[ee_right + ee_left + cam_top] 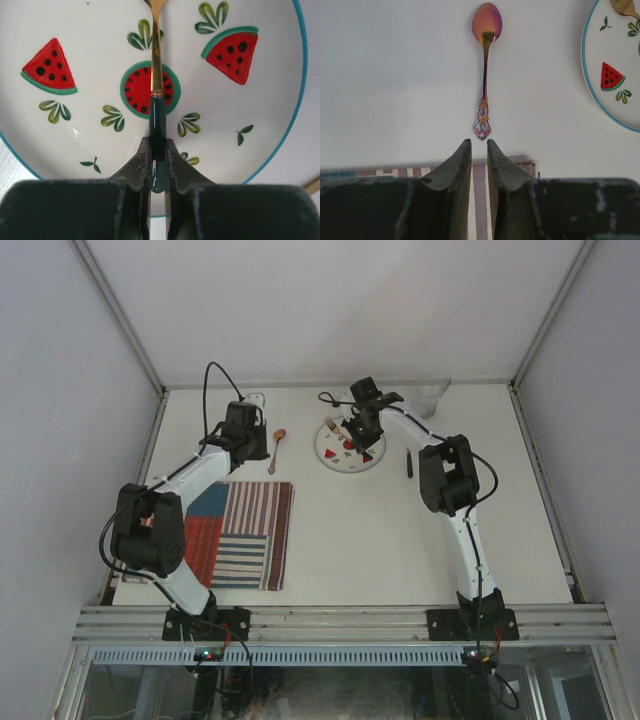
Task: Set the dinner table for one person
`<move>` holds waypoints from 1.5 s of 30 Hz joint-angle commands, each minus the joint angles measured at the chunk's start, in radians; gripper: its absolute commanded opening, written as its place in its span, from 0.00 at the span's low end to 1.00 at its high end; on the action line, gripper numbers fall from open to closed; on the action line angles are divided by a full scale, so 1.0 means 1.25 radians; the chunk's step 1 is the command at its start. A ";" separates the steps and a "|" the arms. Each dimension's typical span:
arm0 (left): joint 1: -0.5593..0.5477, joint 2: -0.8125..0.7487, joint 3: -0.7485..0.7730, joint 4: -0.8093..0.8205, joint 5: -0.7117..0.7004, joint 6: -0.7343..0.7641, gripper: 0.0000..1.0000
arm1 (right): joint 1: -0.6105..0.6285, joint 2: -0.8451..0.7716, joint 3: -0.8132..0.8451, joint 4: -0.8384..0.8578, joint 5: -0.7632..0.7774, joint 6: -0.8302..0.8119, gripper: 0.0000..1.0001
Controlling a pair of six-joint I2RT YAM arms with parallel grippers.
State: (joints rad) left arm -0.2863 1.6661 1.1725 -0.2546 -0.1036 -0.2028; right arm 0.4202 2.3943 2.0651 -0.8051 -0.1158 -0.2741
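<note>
With left fingers (457,172) slightly parted and empty just near of the iridescent metal spoon (485,75), and right fingers (142,160) clenched on the green-handled gold utensil (157,125), lift straight up off the round watermelon-patterned plate (280,100), far-centre on the broad off-white desk (400,540) underlying everything.

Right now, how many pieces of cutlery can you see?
3: a spoon left of the plate, a green-handled piece over the plate in the right tool, a dark one right of the plate. Others may be hidden.
</note>
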 commanded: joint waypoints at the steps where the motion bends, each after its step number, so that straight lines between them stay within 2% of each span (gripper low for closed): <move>1: -0.007 -0.045 -0.021 0.026 -0.012 -0.008 0.23 | -0.005 0.007 0.022 0.000 -0.006 0.004 0.00; 7: -0.008 -0.039 -0.016 0.022 -0.013 -0.008 0.23 | -0.025 -0.044 -0.019 0.032 0.025 0.045 0.00; 14: -0.031 -0.015 0.006 0.038 0.033 -0.021 0.23 | -0.055 -0.140 -0.108 0.103 0.128 0.093 0.00; 24: -0.085 -0.002 0.013 0.023 -0.002 -0.035 0.23 | -0.097 -0.252 -0.245 0.169 0.176 0.157 0.00; 36: -0.116 0.032 0.015 0.025 -0.009 -0.060 0.23 | -0.143 -0.243 -0.349 0.173 0.233 0.235 0.00; 45: -0.135 0.110 0.077 -0.002 -0.016 -0.083 0.25 | -0.151 -0.205 -0.340 0.162 0.235 0.250 0.00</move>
State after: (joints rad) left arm -0.4366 1.7756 1.1893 -0.2523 -0.1040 -0.2810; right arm 0.2352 2.1304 1.6203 -0.6285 0.1612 0.0116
